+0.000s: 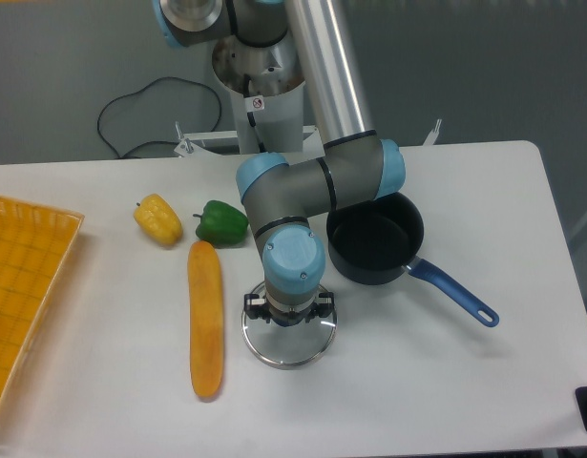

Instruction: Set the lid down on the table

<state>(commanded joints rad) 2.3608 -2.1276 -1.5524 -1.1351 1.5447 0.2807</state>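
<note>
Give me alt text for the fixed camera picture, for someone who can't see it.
A robot arm's gripper is down over a glass lid lying on a white table, beside an open dark saucepan with a blue handle. To the left lie a long orange vegetable, a green pepper, a yellow pepper and an orange tray.

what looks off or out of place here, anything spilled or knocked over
Nothing stands out. The saucepan sits upright and uncovered, its lid lies flat on the table under the gripper. The two peppers and the long orange vegetable lie apart, undamaged; no spill shows.
</note>
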